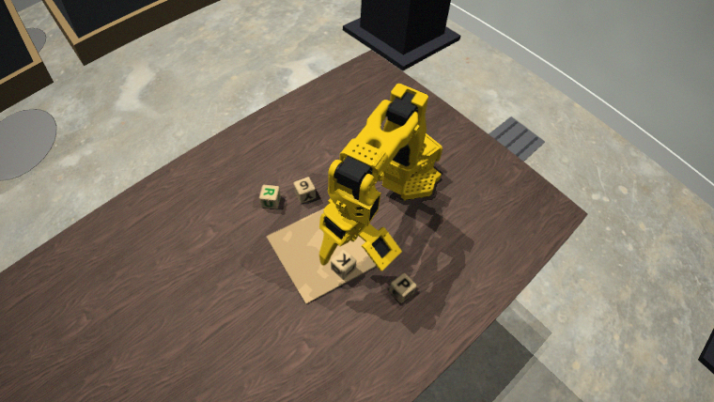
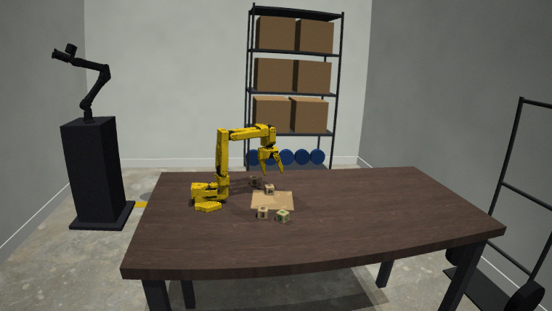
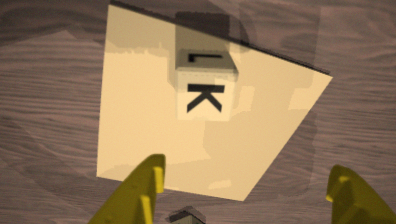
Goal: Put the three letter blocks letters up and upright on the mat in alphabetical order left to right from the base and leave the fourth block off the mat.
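Note:
My gripper (image 1: 353,264) (image 2: 273,173) (image 3: 247,164) is open and empty, raised well above the mat. The K block (image 1: 343,263) (image 2: 269,189) (image 3: 204,100) sits flat on the mat (image 1: 289,249) (image 2: 283,204) (image 3: 130,120), near one edge, K on top and about upright as seen from the base. The P block (image 1: 403,286) (image 2: 253,181) stands off the mat on the table, P on top. The R block (image 1: 269,195) (image 2: 282,216), with a green R on top, and the block with a 6 on top (image 1: 303,190) (image 2: 262,212) stand off the mat's opposite side. The arm hides part of the mat.
The arm's base (image 1: 414,182) (image 2: 208,203) stands on the wooden table (image 1: 175,300) (image 2: 347,232). A partly cut-off block (image 3: 187,218) shows at the bottom of the wrist view, beyond the mat's edge. The arm's shadow falls around the P block.

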Available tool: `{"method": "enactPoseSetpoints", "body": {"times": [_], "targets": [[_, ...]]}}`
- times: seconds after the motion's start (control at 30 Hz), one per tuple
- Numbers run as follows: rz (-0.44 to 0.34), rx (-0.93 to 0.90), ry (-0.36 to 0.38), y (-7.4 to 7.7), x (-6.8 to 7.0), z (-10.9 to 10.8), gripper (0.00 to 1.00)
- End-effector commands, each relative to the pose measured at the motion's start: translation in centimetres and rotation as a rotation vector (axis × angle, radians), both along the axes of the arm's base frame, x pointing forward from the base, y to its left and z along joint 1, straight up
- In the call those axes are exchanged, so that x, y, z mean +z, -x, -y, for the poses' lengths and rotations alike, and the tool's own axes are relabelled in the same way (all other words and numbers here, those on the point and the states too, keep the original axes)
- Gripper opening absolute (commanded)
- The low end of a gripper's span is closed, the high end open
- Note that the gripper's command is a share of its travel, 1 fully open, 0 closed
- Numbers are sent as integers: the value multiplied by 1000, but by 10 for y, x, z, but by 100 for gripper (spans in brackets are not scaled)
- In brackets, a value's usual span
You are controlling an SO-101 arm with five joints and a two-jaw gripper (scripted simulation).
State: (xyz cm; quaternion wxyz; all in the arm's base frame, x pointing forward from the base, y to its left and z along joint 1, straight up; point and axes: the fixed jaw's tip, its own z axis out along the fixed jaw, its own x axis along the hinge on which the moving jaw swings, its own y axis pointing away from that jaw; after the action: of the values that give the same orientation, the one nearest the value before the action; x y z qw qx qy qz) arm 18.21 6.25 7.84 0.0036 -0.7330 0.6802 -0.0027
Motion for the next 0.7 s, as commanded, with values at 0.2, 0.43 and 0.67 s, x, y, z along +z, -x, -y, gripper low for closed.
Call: {"method": "enactPoseSetpoints", "body": {"times": [0.2, 0.43, 0.67], "targets": [[151, 1, -53, -9, 27, -5, 36], [317, 1, -110, -8, 57, -4, 35], [459, 1, -159, -4, 82, -3, 35]]}}
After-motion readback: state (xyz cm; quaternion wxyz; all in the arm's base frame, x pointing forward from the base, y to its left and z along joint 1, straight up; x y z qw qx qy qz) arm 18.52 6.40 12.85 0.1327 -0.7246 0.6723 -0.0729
